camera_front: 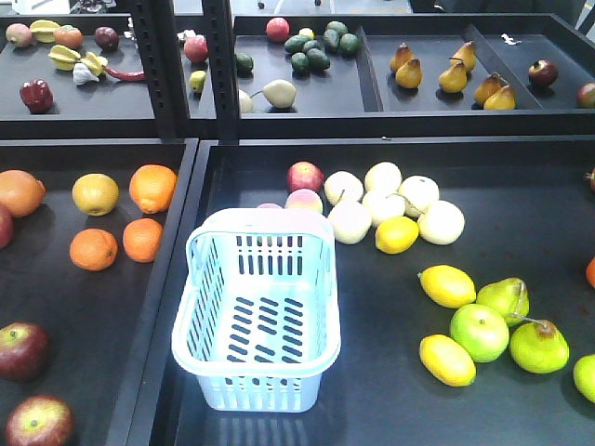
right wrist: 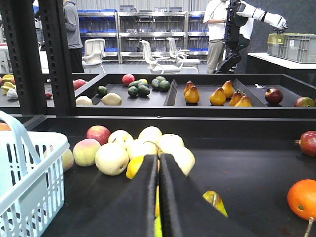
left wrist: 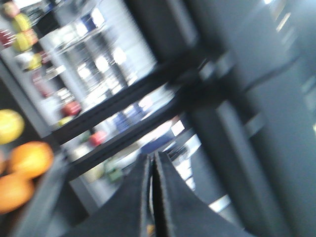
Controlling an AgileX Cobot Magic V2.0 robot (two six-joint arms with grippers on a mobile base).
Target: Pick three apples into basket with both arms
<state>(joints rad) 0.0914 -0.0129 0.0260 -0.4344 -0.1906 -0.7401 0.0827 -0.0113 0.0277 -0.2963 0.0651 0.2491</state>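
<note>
Front view: one basket (camera_front: pixel 212 279), several apples (camera_front: pixel 20 350) (camera_front: pixel 37 420); left gripper (left wrist: pixel 152 160), right gripper (right wrist: pixel 158 160) both clenched.

I read the basket (camera_front: pixel 256 395) as pale bluish-white slotted plastic. It stands upright and empty in the right tray, close to that tray's left wall. The first apple (camera_front: pixel 20 350) and second apple (camera_front: pixel 39 421), both dark maroon, lie just beside each other in the left tray's near corner. The third apple (camera_front: pixel 3 226) is cut off by the left edge. The left gripper (left wrist: pixel 152 197) and right gripper (right wrist: pixel 159 197) each have their jaws pressed together.
</note>
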